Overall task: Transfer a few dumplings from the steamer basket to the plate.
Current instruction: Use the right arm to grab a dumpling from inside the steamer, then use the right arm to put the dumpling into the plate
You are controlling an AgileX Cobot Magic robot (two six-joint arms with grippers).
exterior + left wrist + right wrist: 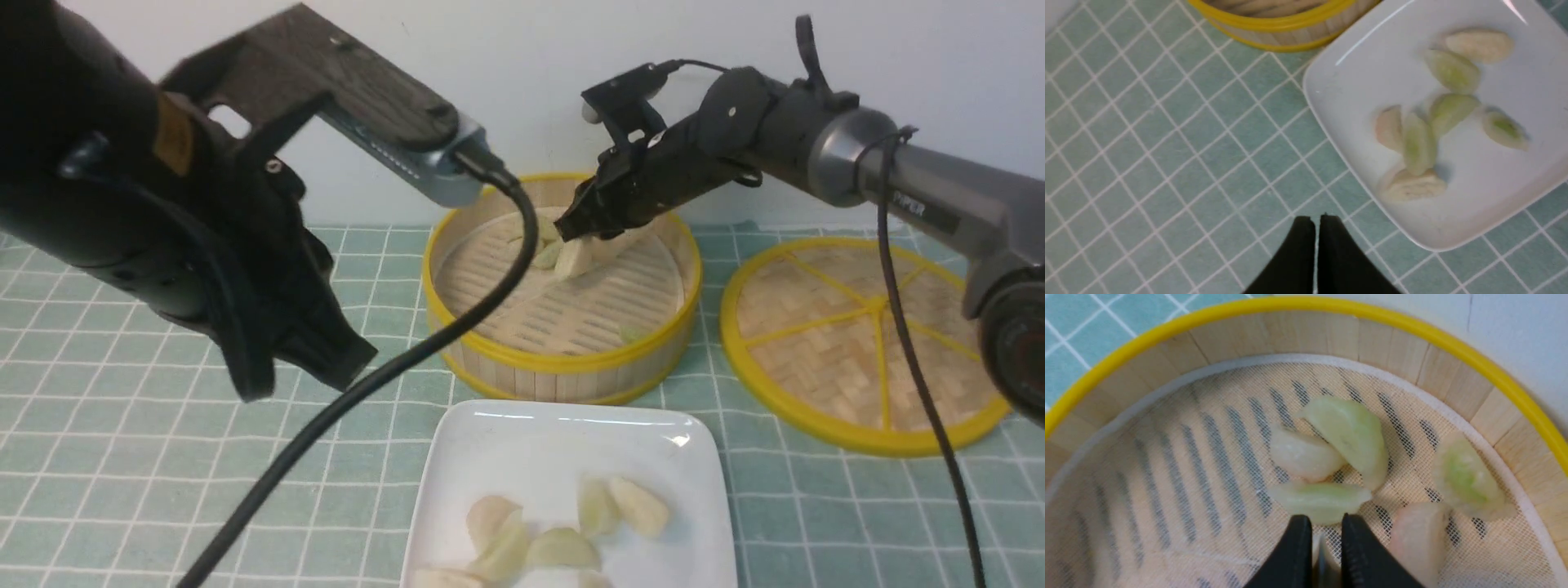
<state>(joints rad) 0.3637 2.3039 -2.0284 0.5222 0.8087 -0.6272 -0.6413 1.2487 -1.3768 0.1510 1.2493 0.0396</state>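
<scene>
A plain white wall (939, 49) closes the far side. In front of it, a pale green cloth (98, 425) with a thin white grid covers the table from left to right and lies flat. The light is soft and even, casting faint shadows.

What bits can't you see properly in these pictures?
- Front view: the picture's bottom edge cuts off the plate and its nearest dumplings.
- Front view: the left arm's cable crosses the steamer basket, hiding part of its floor.
- Right wrist view: a pale, blurred sliver sits between the tips of the right gripper; dumpling or not, cannot tell.
</scene>
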